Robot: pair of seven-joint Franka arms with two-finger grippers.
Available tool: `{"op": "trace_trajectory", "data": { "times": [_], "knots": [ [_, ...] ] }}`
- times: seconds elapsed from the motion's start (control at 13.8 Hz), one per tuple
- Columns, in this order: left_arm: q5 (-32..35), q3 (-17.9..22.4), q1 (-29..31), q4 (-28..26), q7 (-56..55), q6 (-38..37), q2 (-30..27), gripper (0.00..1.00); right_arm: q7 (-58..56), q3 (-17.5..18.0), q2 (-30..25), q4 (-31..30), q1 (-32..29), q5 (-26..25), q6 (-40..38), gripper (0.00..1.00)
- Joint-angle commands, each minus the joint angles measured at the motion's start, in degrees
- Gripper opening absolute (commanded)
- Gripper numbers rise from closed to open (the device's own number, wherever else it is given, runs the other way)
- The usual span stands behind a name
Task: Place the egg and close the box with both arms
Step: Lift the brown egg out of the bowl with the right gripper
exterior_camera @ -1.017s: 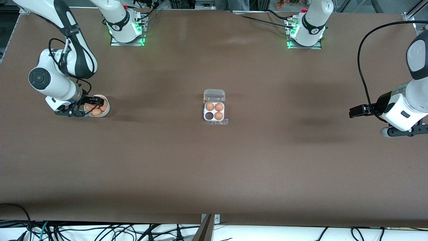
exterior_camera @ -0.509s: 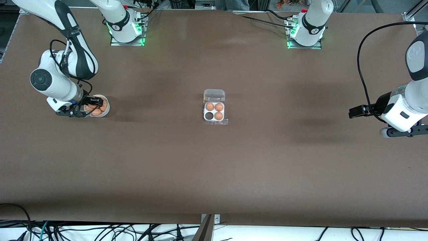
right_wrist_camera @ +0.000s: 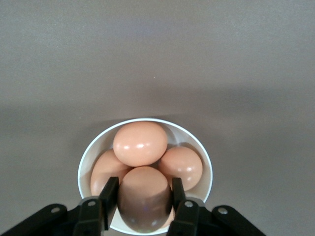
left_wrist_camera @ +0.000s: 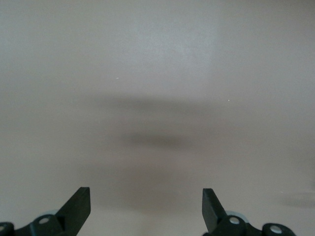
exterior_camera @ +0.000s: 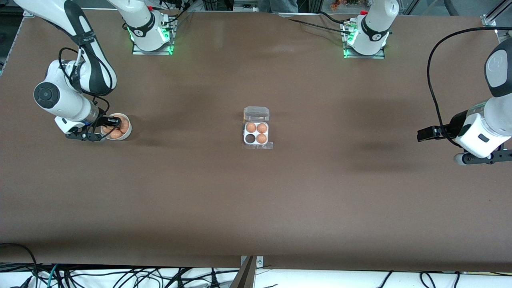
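My right gripper (exterior_camera: 113,121) hangs in the round white bowl (exterior_camera: 127,134) at the right arm's end of the table. In the right wrist view the right gripper (right_wrist_camera: 142,196) is shut on a light-brown egg (right_wrist_camera: 144,196), with three more eggs in the bowl (right_wrist_camera: 205,162) under it. The box (exterior_camera: 256,133) lies at the table's middle, its clear lid (exterior_camera: 256,113) folded open. Three cells hold eggs and one cell (exterior_camera: 250,139) is empty. My left gripper (left_wrist_camera: 146,206) is open and empty over bare table at the left arm's end, where the left arm (exterior_camera: 482,132) waits.
The arm bases (exterior_camera: 150,30) (exterior_camera: 366,34) stand along the table's edge farthest from the front camera. A black cable (exterior_camera: 434,80) loops above the left arm. Cables (exterior_camera: 120,276) run along the table edge nearest the front camera.
The right gripper has stayed in place in the bowl. The left arm has barely moved.
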Motion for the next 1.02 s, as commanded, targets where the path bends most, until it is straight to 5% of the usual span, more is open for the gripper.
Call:
{"op": "trace_trajectory", "data": {
  "times": [0.0,0.51,0.94],
  "knots": [
    [0.93,-0.14,0.1,2.16,1.12,-0.65,0.99,1.0,-1.39,0.37,0.31,0.54,-0.25,1.43,-0.05,0.36],
    [0.93,-0.14,0.1,2.16,1.12,-0.65,1.07,1.0,-1.39,0.64,0.39,1.24,0.36,1.43,-1.02,0.18],
    [0.93,-0.14,0.02,2.16,1.12,-0.65,1.07,1.0,-1.22,0.81,2.59,16.16,2.2,2.04,-21.21,0.15]
  ]
}}
